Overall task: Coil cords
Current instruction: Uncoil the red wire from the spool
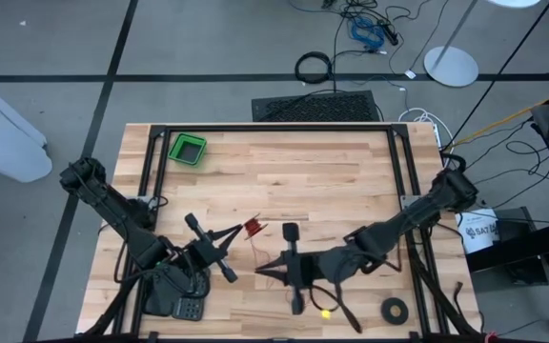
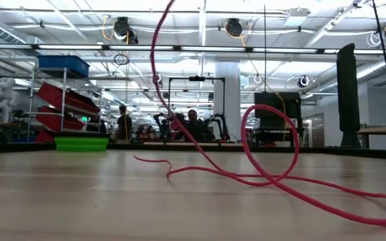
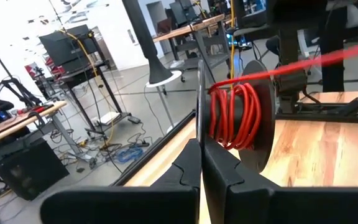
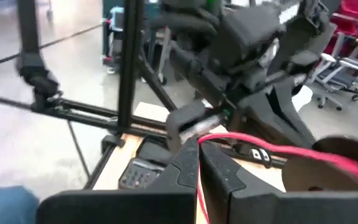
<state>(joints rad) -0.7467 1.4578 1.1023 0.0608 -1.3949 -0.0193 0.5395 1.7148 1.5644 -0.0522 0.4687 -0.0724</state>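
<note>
A red cord [image 2: 267,177] lies in loose loops on the wooden table, and one strand climbs out of the top of the low view. Part of it is wound on a small black spool [image 3: 235,115], held up over the table's near middle [image 1: 254,227]. My left gripper [image 3: 201,162] is shut on the spool; in the high view it [image 1: 239,232] sits just left of it. My right gripper [image 4: 199,155] is shut on the cord, right of the spool and nearer the front edge [image 1: 273,267]. My left gripper pinches the rim of the spool's thin black flange [image 3: 199,127] between its two fingers, which come at it level from the table's left. The spool is lifted clear of the table, its flanges on edge and the red windings beside the fingers. My right gripper pinches a single strand of the red cord [image 4: 199,142] between its fingertips, fingers nearly level and pointing toward the left arm. From the fingers the cord [image 4: 278,152] runs fairly straight to the spool. A second stretch [image 4: 197,190] drops below the fingers.
A green bin [image 1: 188,150] stands at the table's far left, also seen in the low view [image 2: 81,142]. A flat black tape ring [image 1: 395,308] lies near the front right. Black frame rails [image 1: 274,127] border the table.
</note>
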